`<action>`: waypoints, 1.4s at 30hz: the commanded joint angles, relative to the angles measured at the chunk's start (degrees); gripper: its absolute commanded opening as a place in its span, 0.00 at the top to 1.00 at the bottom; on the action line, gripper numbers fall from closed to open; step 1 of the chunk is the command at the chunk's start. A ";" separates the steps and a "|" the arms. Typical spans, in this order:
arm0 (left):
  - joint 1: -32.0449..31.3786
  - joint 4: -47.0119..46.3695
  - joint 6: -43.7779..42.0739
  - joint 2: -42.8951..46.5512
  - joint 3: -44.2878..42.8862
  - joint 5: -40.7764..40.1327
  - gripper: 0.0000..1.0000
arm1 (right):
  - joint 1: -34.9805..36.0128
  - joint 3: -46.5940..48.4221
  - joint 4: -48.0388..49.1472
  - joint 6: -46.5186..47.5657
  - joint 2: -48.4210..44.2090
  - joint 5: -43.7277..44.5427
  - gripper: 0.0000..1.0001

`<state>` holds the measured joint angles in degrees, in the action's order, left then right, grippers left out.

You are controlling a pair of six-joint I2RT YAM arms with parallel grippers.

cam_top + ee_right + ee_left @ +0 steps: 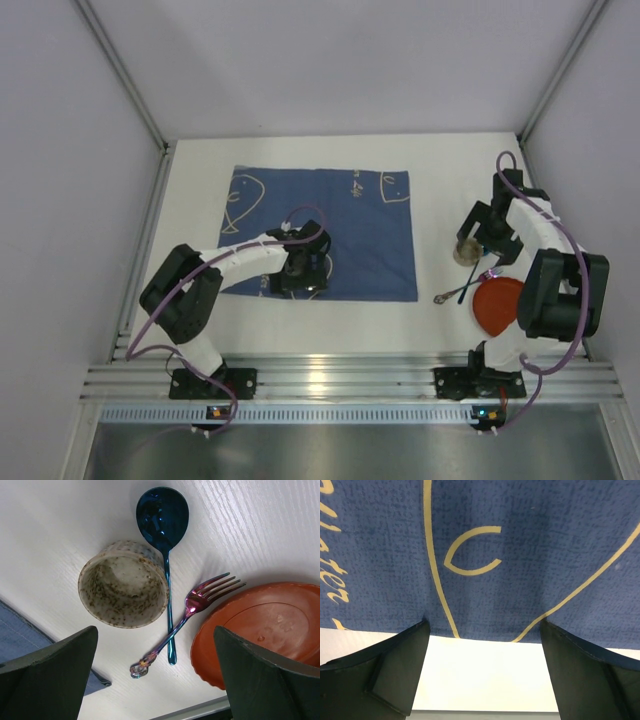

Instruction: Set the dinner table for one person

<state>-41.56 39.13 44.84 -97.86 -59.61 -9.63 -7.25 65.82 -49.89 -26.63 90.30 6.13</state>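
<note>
Left gripper (484,625), jaws apart, hangs at the blue mat's (520,555) near edge, perhaps touching it. Right gripper (155,630), jaws apart, hovers right of the mat over a speckled cup (122,587), crossed blue spoon (162,512) and fork (200,597), and orange plate (270,625), all on the white dinner table (440,170).

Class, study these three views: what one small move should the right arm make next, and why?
Probably keep the right gripper by the cup and the blue spoon's head and close its jaws. The blue mat lies spread out with nothing on it, and the plate sits off it beside the fork, spoon and cup.
</note>
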 commanded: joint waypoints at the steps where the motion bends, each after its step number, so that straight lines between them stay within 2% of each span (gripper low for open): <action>1: -0.01 0.06 2.71 2.94 2.48 2.94 0.03 | -1.02 3.17 0.32 0.18 1.36 0.20 0.00; 9: -0.71 -1.42 3.85 3.03 4.07 5.32 0.04 | -1.10 5.46 -0.47 0.53 3.39 0.28 0.00; 15: -2.46 -1.96 3.15 -2.84 -2.95 9.01 0.04 | -1.28 5.46 -1.17 0.35 3.57 2.13 0.01; 19: -4.84 -0.82 2.45 -4.96 -6.91 8.93 0.04 | -1.98 5.02 -1.97 0.00 3.56 4.32 0.06; 22: -5.11 0.50 2.01 -5.06 -7.62 8.22 0.04 | -2.25 4.93 -2.05 0.00 3.83 5.56 0.16; 23: -5.11 0.76 1.92 -4.97 -7.80 7.61 0.04 | -2.25 4.84 -1.97 0.00 4.00 5.47 0.24; 26: -5.20 2.34 1.66 -3.39 -8.32 6.56 0.04 | -2.33 4.49 -1.18 -0.17 4.53 4.95 0.38; 28: -5.20 3.22 1.57 -1.81 -8.85 5.24 0.04 | -2.25 3.88 -0.30 -0.52 4.79 4.77 0.44; 34: -5.02 6.30 0.78 1.80 -9.21 1.64 0.03 | -2.25 1.16 2.60 -1.49 5.93 3.36 0.50; 40: -3.71 5.61 -0.54 4.43 -3.59 -0.22 0.02 | -2.07 -1.22 4.80 -2.02 7.61 2.83 0.64; 42: -2.74 4.73 -0.98 5.49 -0.51 -0.13 0.02 | -1.72 -1.75 5.41 -2.11 8.13 2.83 0.72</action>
<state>-45.74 43.48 45.01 -94.89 -63.57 -8.21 -8.91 64.62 -46.83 -28.08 97.73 9.02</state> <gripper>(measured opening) 0.982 0.311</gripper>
